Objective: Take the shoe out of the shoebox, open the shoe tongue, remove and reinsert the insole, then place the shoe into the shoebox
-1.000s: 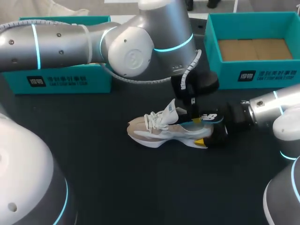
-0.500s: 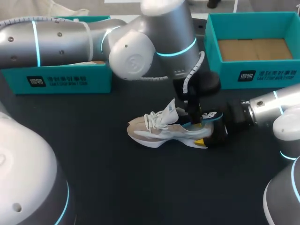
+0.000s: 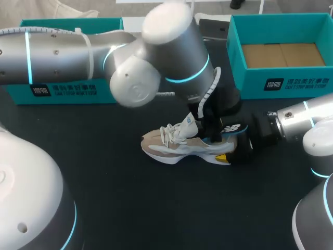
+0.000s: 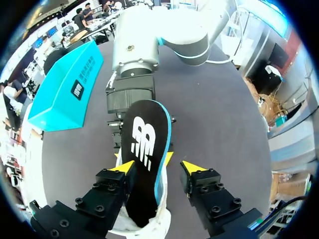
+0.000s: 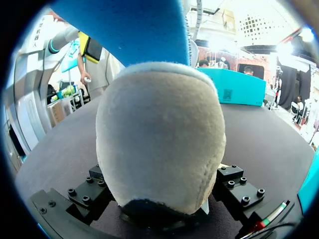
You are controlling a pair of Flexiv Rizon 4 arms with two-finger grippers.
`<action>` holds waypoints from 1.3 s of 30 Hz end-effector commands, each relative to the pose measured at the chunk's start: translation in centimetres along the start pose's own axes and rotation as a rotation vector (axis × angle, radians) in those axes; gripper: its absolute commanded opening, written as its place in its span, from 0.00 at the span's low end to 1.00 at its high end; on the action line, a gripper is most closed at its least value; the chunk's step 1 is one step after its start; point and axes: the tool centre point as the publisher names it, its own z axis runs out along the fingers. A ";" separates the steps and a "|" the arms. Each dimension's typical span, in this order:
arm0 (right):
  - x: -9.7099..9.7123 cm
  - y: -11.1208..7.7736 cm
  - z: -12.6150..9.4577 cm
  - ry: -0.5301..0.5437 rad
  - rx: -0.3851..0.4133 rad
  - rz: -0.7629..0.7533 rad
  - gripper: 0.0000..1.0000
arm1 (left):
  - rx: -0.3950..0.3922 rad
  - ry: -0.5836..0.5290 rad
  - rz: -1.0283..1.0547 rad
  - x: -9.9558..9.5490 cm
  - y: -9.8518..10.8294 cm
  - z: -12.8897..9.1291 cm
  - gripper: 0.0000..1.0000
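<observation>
Shoe (image 3: pixel 179 147) on the tabletop (image 3: pixel 156 208), heel pinched by right end effector (image 3: pixel 232 152); left end effector (image 4: pixel 158 167) spread around the protruding insole (image 4: pixel 144 144), which may buckle or jam if pushed crookedly

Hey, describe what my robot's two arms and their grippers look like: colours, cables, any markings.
The left arm and right arm are rounded silver-grey tubes with thick joints, ringed by glowing cyan light bands. A coiled white cable runs along the left arm's wrist. The left gripper and right gripper are black blocks studded with bolts. The left's fingertips are bright yellow wedges.
</observation>
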 end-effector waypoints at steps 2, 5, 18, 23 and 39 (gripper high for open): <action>-0.3 -0.3 0.6 -0.002 0.003 0.000 0.00 | 0.031 -0.124 -0.022 1.0 0.9 0.2 0.51; -0.3 -0.3 0.6 -0.002 0.003 0.000 0.00 | 0.025 -0.194 -0.031 1.2 0.9 0.1 0.50; -0.3 -0.3 0.6 -0.002 0.003 0.000 0.00 | 0.099 -0.393 -0.048 -0.2 0.7 0.4 0.49; -0.3 -0.3 0.6 -0.002 0.003 0.000 0.00 | 0.080 -0.419 -0.024 -0.8 0.6 0.6 0.48; -0.3 -0.3 0.6 -0.002 0.003 0.000 0.00 | 0.105 -0.491 -0.008 -2.4 0.8 2.2 0.41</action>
